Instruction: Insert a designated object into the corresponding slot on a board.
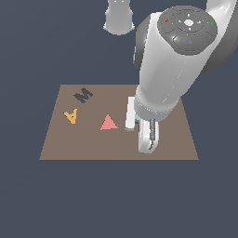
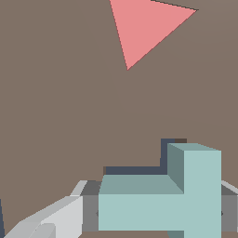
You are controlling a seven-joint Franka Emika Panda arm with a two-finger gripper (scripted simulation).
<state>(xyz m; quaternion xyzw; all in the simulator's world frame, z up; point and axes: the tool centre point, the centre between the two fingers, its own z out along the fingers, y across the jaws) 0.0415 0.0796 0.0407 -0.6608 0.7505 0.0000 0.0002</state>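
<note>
Holding the teal T [image 2: 160, 200] low over the brown board [image 1: 56, 144], with the insertion apparently not yet finished

The gripper [image 1: 139, 122] was clamped on the T, its grey pads [image 2: 89, 211] pressed to the block's sides in the wrist view, and in the exterior view only a sliver of teal showed beside the white finger [image 1: 130, 114], just to the exterior view's right of the pink triangle [image 1: 109, 123]. A dark edge of the T-shaped slot [image 2: 173, 142] peeked out just behind the block (the rest lay hidden under it), so the piece seemed lined up or nearly so; what was left, by my judgement, was seating it fully and letting go. The orange A [image 1: 70, 115] and the dark M slot [image 1: 83, 95] sat well apart, untouched
</note>
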